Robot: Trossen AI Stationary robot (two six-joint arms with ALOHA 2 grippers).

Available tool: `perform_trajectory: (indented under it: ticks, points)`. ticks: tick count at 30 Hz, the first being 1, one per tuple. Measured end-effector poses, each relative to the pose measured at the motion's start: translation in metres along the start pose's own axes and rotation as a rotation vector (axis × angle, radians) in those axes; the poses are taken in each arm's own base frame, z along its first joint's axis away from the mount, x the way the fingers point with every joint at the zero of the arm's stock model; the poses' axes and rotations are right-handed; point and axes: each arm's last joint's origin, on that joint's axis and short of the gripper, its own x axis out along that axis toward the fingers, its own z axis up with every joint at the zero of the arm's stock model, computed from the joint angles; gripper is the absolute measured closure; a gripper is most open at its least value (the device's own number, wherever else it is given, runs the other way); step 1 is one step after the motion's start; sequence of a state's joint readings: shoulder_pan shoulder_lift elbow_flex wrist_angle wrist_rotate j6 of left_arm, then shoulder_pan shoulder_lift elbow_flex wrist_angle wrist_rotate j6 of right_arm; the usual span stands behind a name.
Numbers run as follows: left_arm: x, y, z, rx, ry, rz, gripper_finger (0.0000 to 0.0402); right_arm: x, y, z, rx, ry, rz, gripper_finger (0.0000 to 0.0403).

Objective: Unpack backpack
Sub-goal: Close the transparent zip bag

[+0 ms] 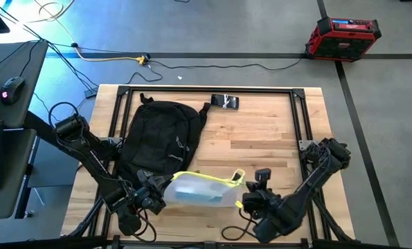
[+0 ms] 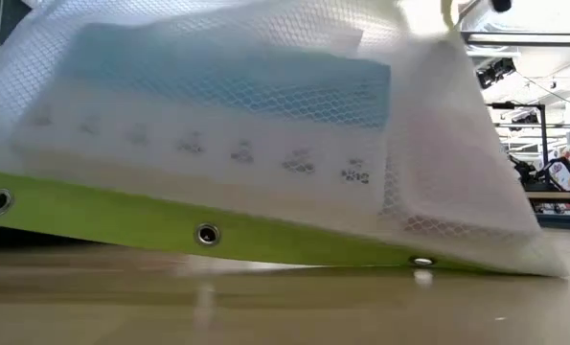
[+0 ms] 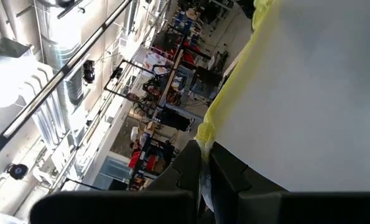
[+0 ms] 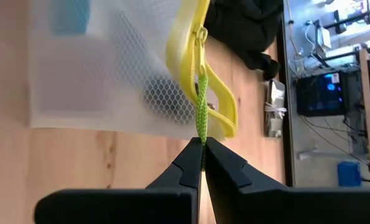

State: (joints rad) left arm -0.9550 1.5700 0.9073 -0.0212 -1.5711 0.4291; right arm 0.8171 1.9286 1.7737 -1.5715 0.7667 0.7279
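While the backpack (image 1: 160, 138) lies flat in the left half of the high view, its long axis runs nearly up and down the frame, leaning slightly, with the top loop toward the upper edge and the base toward the lower edge. One backpack shows, black, its lower end partly covered by the left arm.

One translucent mesh pouch (image 1: 200, 190) with yellow-green trim lies just below and right of the backpack's base, its long axis running left to right across the lower centre. A pale box with a blue band shows through the mesh; the marks printed on it are too blurred to read. In the low view the pouch (image 2: 265, 144) fills nearly the whole frame and hides the backpack and both arms.

Two grippers are at work. The left gripper (image 3: 204, 177) has its fingers pressed together on the pouch's yellow edge at the pouch's left end. The right gripper (image 4: 203, 163) has its fingers clamped on the green zipper cord (image 4: 201, 115) at the pouch's right end.

One small dark object (image 1: 226, 102) lies near the table's (image 1: 261, 138) upper edge, right of the backpack; what it is cannot be made out.
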Motion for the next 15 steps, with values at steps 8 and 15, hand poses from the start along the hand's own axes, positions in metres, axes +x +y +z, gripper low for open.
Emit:
perform_trajectory:
  ticks: [8, 15]
  points:
    - [-0.026, 0.018, 0.025, 0.058, -0.075, -0.034, 0.0401, -0.026, -0.016, -0.008, 0.080, -0.113, 0.000, 0.0403]
    - [-0.040, 0.022, 0.028, 0.100, -0.114, -0.049, 0.0401, -0.044, -0.034, -0.017, 0.119, -0.146, 0.065, 0.0403]
